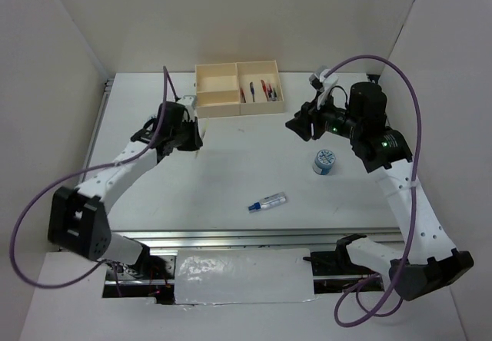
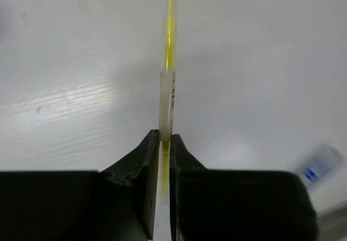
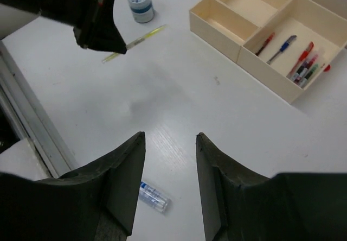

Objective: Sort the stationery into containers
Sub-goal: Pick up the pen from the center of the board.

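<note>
Our left gripper (image 2: 165,139) has its fingers (image 2: 142,165) pinched tight on a thin yellow pen (image 2: 169,45), which runs straight out ahead from between the tips. In the right wrist view the pen sticks out on both sides of the jaws, and we cannot tell whether it is clear of the table (image 1: 231,164). Our right gripper (image 3: 171,139) holds nothing; its fingers (image 3: 126,170) stand moderately apart above the tabletop. Just beyond the left gripper, as the right wrist sees it, a blue-and-white cylinder (image 3: 140,3) stands upright. A second cylinder (image 1: 324,161) stands on the table close by the right arm. A short clear tube (image 1: 267,202) with a blue end lies by itself on the near middle of the table, between our two arms. At the far edge sits the cream box (image 1: 217,80). Its large section, on the right, holds the red and blue pens (image 3: 301,64) lying roughly side by side, and the two smaller sections lie to its left.
</note>
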### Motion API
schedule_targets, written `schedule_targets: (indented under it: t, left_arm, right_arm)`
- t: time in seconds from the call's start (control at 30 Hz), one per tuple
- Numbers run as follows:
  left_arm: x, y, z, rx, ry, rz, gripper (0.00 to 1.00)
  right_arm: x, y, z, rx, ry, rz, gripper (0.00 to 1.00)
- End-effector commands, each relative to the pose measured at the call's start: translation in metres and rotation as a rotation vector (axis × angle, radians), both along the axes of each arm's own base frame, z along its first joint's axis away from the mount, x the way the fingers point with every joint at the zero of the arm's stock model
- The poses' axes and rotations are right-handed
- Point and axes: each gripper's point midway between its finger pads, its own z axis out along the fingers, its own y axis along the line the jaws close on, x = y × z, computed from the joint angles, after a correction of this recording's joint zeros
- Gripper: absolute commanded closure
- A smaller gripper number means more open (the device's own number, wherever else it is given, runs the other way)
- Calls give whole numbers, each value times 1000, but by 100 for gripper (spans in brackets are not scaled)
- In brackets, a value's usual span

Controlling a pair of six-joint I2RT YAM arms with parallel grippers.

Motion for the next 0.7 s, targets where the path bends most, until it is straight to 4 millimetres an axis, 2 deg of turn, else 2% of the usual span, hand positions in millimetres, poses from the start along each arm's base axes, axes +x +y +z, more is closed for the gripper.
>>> schedule_targets:
  t: [0.0, 0.03, 0.07, 0.1, 0.13, 0.2, 0.27, 0.3, 0.4, 0.5, 0.67]
  left_arm:
    - [-48, -52, 71, -110, -179, -539, 100]
    - [-69, -60, 90, -152, -228, -669, 100]
    - [-88, -66, 97, -180, -253, -802, 100]
    - [-123, -75, 103, -270, -232, -957, 100]
    - [-136, -76, 113, -239, -309, -1050, 99]
    - [-161, -77, 114, -242, -318, -1163, 100]
    - [-175, -76, 122, -222, -363, -1232, 100]
    - [-187, -76, 124, -195, -395, -1294, 99]
    - [-202, -78, 129, -129, -481, -1411, 99]
    - [-218, -80, 134, -43, -539, -1527, 100]
    - [-221, -79, 141, -8, -537, -1597, 100]
  right_arm:
    - [-32, 15, 27, -56, -137, 161, 51]
    - [-39, 20, 36, -64, -170, 207, 51]
    - [-44, 23, 38, -65, -170, 232, 51]
    - [-52, 26, 35, -69, -139, 261, 50]
    - [-59, 33, 42, -61, -142, 298, 49]
    - [-74, 41, 39, -42, -81, 363, 49]
    - [-90, 51, 40, -12, -31, 435, 50]
    - [-96, 55, 33, 12, 33, 449, 52]
    - [-115, 66, 19, 58, 127, 534, 56]
    - [-132, 77, -11, 33, 206, 591, 59]
    - [-144, 90, -37, -1, 266, 641, 61]
